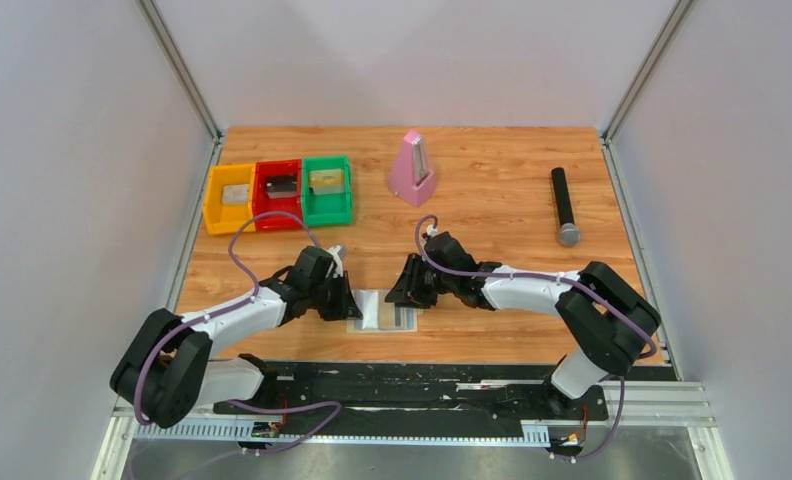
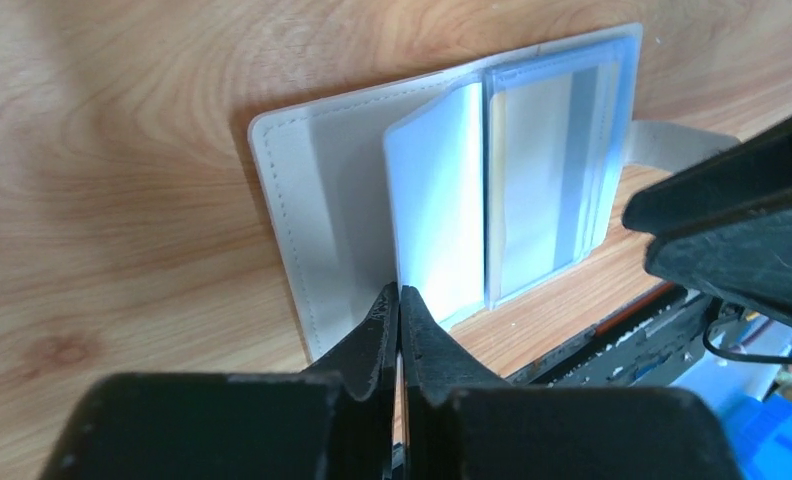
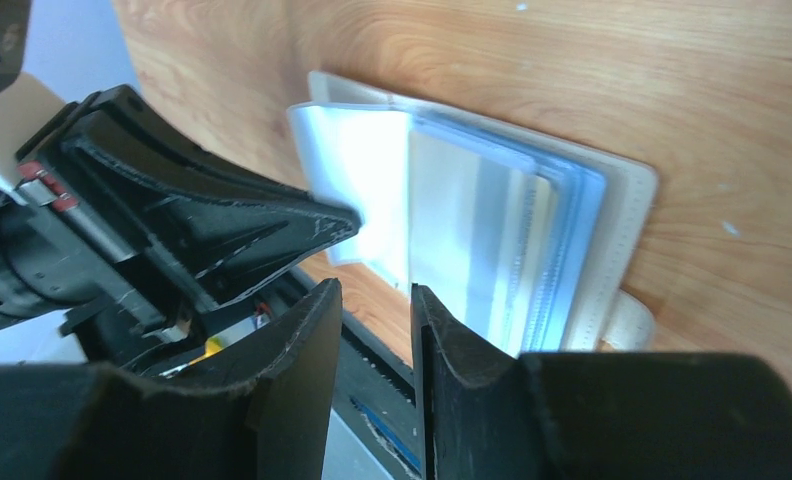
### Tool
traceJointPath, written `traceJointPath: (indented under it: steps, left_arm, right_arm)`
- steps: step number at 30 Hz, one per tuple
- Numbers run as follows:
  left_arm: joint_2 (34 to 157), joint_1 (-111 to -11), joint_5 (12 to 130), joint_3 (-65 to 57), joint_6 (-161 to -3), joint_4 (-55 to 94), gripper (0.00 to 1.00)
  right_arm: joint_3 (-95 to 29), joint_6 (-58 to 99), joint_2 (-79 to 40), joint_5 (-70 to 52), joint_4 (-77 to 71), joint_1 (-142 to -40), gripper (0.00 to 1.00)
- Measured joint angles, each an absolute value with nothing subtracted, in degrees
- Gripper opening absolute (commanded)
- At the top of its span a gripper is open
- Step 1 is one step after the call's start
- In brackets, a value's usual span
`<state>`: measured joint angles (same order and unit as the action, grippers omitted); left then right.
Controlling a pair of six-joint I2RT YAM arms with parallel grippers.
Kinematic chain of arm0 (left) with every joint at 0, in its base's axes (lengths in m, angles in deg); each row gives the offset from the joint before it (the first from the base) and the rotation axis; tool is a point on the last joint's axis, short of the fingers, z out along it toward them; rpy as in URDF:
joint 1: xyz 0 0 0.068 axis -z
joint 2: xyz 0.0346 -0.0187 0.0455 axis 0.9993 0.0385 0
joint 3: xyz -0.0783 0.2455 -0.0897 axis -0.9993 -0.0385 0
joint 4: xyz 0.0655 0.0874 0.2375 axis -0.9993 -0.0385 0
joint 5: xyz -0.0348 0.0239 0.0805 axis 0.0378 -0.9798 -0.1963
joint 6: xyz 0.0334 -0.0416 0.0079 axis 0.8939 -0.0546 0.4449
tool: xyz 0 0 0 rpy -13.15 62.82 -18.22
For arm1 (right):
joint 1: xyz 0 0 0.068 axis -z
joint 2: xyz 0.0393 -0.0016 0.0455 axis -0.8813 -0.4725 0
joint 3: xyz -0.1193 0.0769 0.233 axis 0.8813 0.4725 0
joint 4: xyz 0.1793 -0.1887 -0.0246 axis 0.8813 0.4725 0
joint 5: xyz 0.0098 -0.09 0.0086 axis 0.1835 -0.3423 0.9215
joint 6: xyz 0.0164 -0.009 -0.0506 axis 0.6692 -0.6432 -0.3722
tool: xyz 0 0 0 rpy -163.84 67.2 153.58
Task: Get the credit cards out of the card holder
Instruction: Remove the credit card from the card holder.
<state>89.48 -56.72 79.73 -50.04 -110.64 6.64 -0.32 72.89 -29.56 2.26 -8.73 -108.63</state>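
The card holder (image 1: 368, 310) lies open near the table's front edge, its cream cover (image 2: 302, 200) flat on the wood. A pale blue inner sleeve (image 2: 437, 200) stands lifted, and my left gripper (image 2: 400, 292) is shut on its near corner. A stack of clear sleeves (image 3: 492, 230) lies on the right half, and a pale card with a gold edge (image 2: 532, 180) shows through them. From above, a yellowish strip (image 1: 386, 316) and a dark strip (image 1: 405, 318) show inside the holder. My right gripper (image 3: 372, 300) hangs partly open just over the stack's near edge, nothing between its fingers.
Yellow (image 1: 228, 197), red (image 1: 277, 192) and green (image 1: 327, 189) bins stand at the back left, each with a small flat item inside. A pink metronome (image 1: 412, 170) and a black microphone (image 1: 564, 206) lie further back. The table's front edge and black rail (image 2: 612, 340) run right beside the holder.
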Motion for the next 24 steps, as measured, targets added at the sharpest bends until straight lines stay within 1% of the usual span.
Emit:
traceJointPath:
  steps: [12,24]
  left_arm:
    - [98.27,-56.68,89.24,-51.18,-114.6,20.39,0.0]
    - [100.01,-56.39,90.02,-51.57,-117.77,26.16,0.0]
  right_arm:
    - [-0.34,68.81,-23.99,-6.98,4.08,-108.48,0.34]
    - [0.54,67.95,-22.31,-10.07,7.95,-108.22,0.34]
